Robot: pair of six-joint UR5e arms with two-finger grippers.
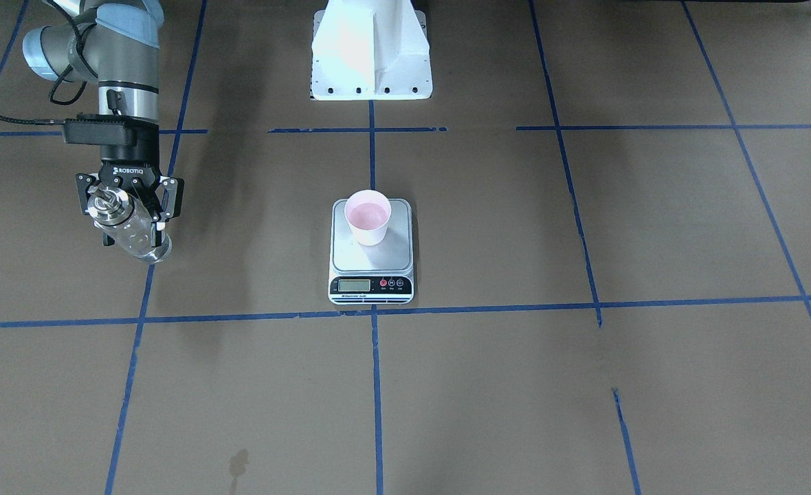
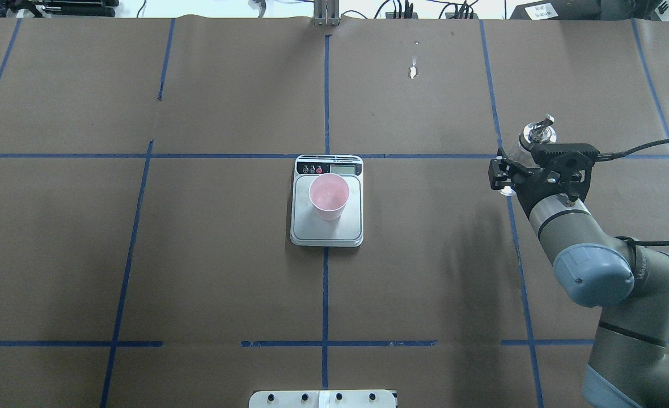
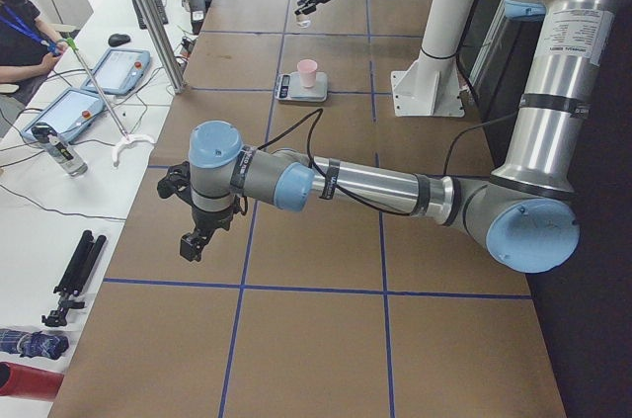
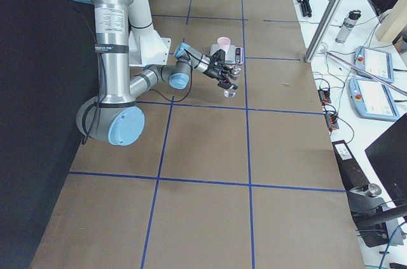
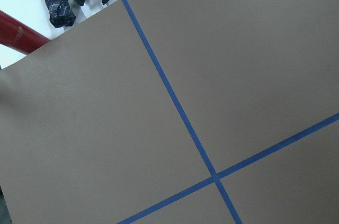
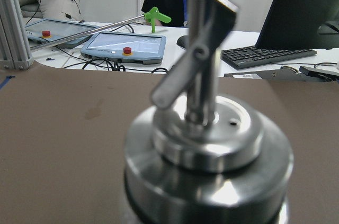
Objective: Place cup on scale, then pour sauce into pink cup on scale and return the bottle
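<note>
The cup point(image 2: 329, 196) stands on the scale point(image 2: 306, 233), so the first step is done. The right gripper point(image 1: 130, 218) is clenched around the bottle point(image 1: 141, 245), well off to the scale's right. Whether the cup holds sauce yet I cannot tell, since the liquid is clear. The left gripper point(image 3: 193, 240) hangs far off the scale's other side; its fingers are open. The white pedestal point(image 1: 371, 55) stands on the robot's side of the scale, off the bottle's line to the cup.

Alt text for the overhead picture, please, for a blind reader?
A pink cup stands on a digital kitchen scale in the middle of a brown table with blue tape lines. To the right, the robot's right gripper holds a glass bottle with a silver top.
</note>
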